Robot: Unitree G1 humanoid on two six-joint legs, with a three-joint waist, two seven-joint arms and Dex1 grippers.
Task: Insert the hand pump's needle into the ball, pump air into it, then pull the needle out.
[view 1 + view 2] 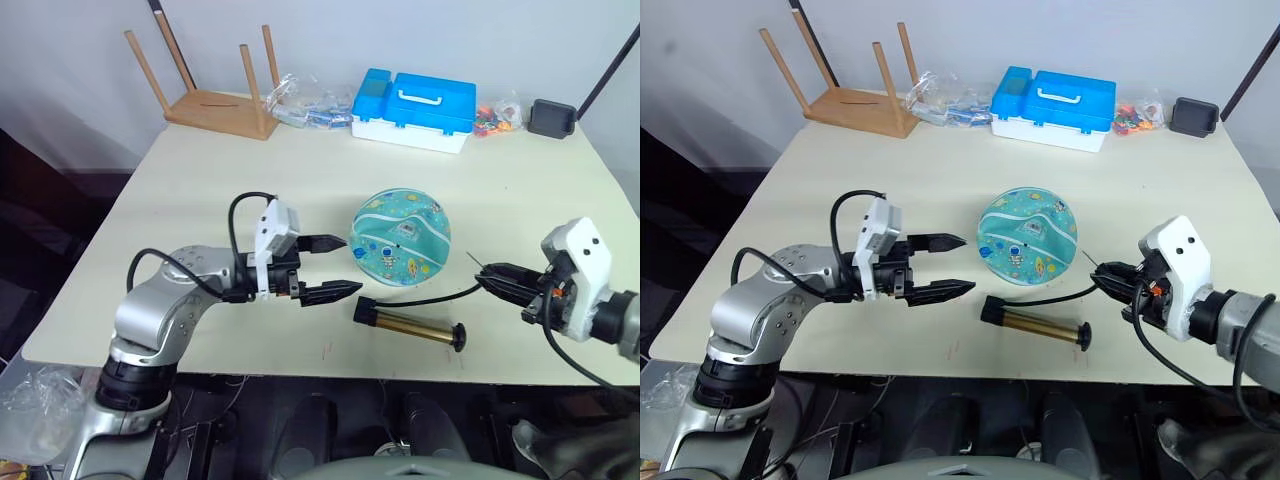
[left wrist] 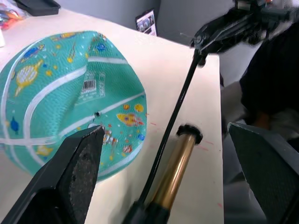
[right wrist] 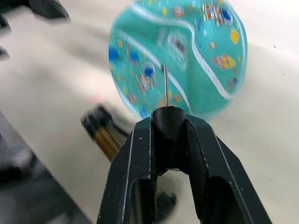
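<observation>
Head views: the teal-turquoise soft ball with cartoon prints and pale seam lines (image 1: 401,238) is seen on the cream table (image 1: 200,190), slumped and dented. The left gripper (image 1: 338,266) is held just short of the ball's near-left side, its two black fingers spread wide, nothing between them — the ball is not touched. The slim amber-gold hand pump with black end caps (image 1: 410,325) lies flat just beyond and below the lower left fingertip, in front of the ball. Its thin black hose (image 1: 440,296) is run up to the right gripper (image 1: 487,272), whose fingers are closed on the black fitting of the thin metal needle (image 1: 472,261); the pin pokes out toward the ball, clear of it.

Left wrist view: the ball's white barcode label (image 2: 92,85) and small dark valve hole (image 2: 97,114) are seen beyond one open finger (image 2: 77,168); pump and hose lie in the gap between the fingers.

Right wrist view: the fitting is pinched between the fingertips (image 3: 140,140), the needle (image 3: 165,86) pointing at the ball (image 3: 187,51) ahead, not inserted.
</observation>
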